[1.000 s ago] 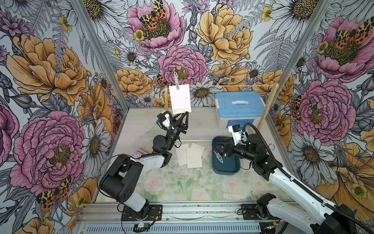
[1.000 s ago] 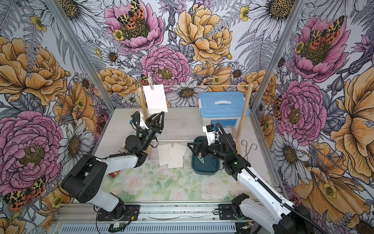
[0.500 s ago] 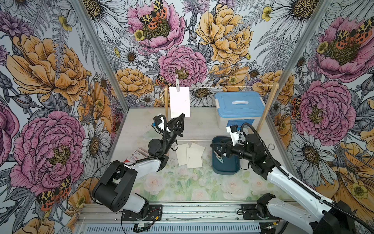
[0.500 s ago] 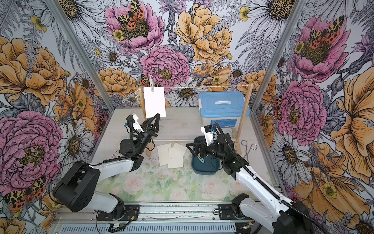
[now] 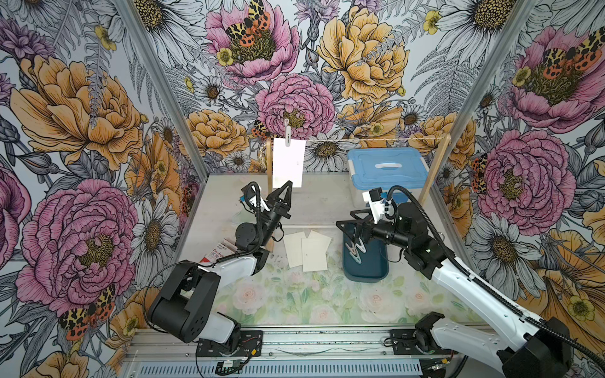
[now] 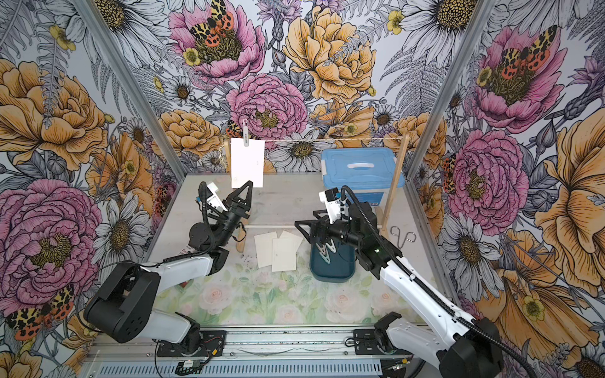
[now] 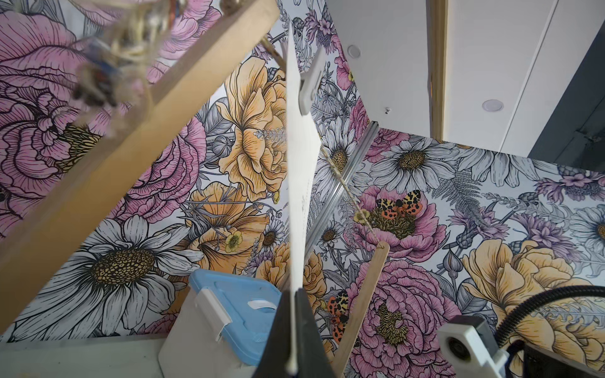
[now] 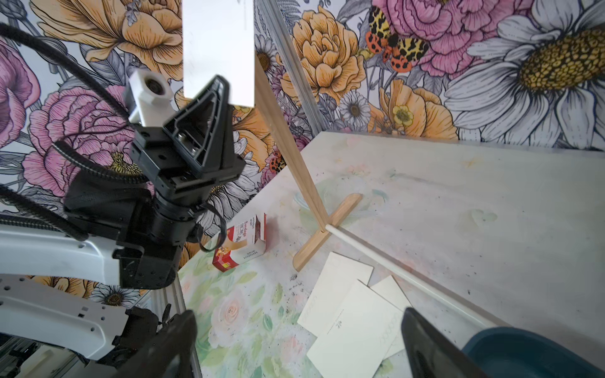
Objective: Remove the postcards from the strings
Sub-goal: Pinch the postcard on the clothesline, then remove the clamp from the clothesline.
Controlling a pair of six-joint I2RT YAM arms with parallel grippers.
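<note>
One postcard [image 5: 288, 162] hangs from the twine [image 5: 360, 140] by a pale peg [image 5: 287, 135]; left gripper [image 5: 288, 184] is clamped on its bottom edge. Three loose postcards [image 5: 306, 250] lie flat below the twine. Right gripper [image 5: 344, 218] is spread wide and empty, also below the twine.

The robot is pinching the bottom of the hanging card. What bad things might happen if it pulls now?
The peg clamps the hanging postcard to the string, so pulling with the left gripper may tear it or let it slip. A hard tug might also tip the slim wooden post.
</note>
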